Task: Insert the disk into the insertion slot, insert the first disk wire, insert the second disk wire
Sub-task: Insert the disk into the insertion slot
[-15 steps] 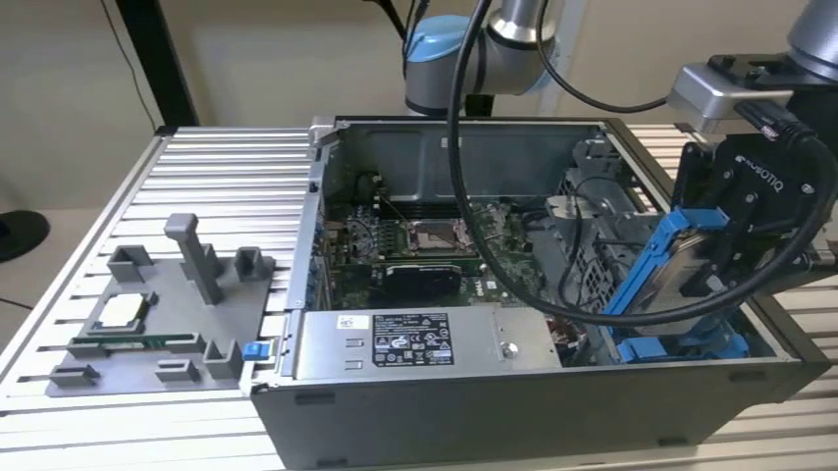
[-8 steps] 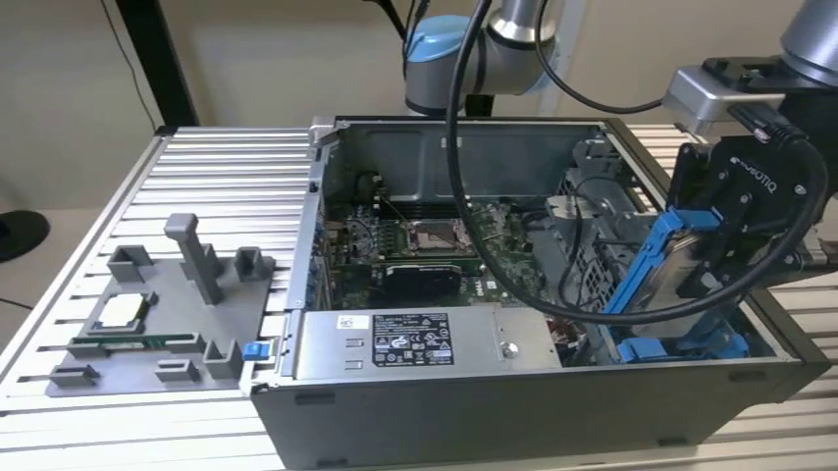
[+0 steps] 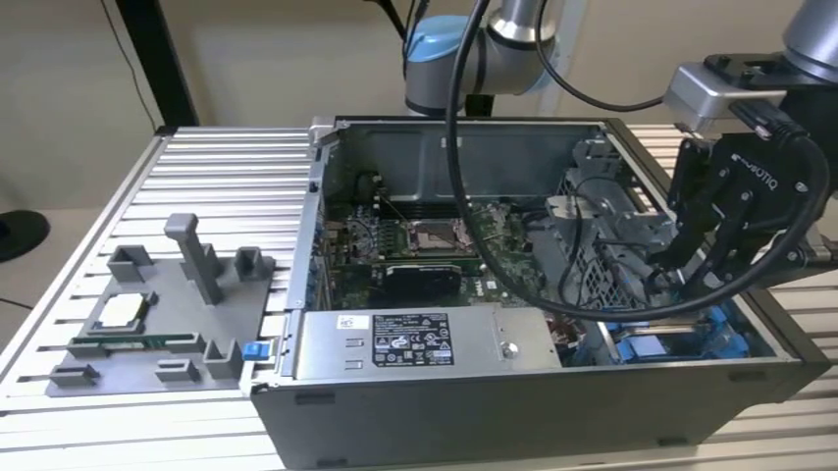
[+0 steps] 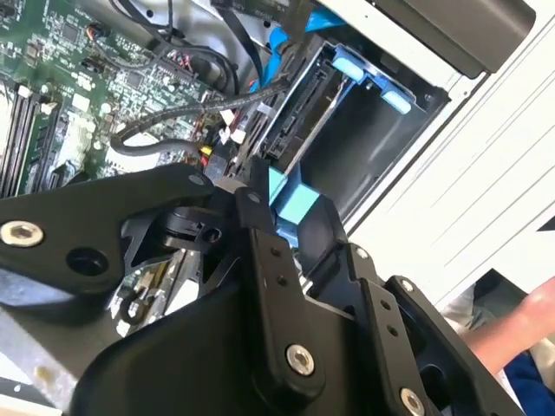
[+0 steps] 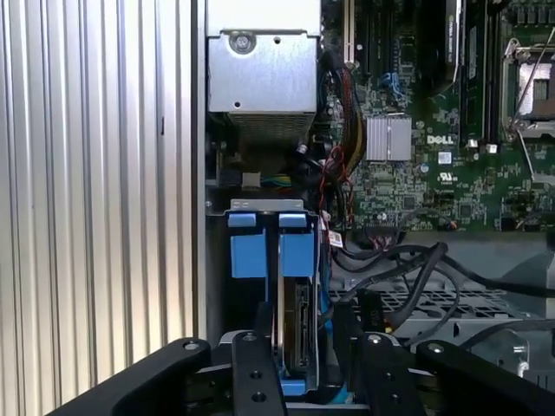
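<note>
The disk [image 5: 296, 334] stands on edge, silver-grey, in a bright blue frame [image 5: 297, 251], down in the insertion slot [image 5: 247, 312] at the case's corner. My black gripper [image 5: 302, 322] is open, one finger to each side of it. In the second wrist view the blue frame [image 4: 290, 208] shows between the fingers [image 4: 260, 234], beside the grey bay [image 4: 364, 165]. In the exterior view my gripper [image 3: 681, 280] reaches into the case at the exterior view's right, over blue plastic parts [image 3: 668, 343]. Loose black wires [image 5: 408, 269] lie beside the bay.
The silver power-supply box [image 3: 392, 343] sits along the case's near wall, with the motherboard [image 3: 419, 245] behind it. A thick black cable [image 3: 458, 147] hangs from the arm into the case. A grey fixture plate [image 3: 157, 314] lies at the exterior view's left. A person's hand [image 4: 520, 329] is close by.
</note>
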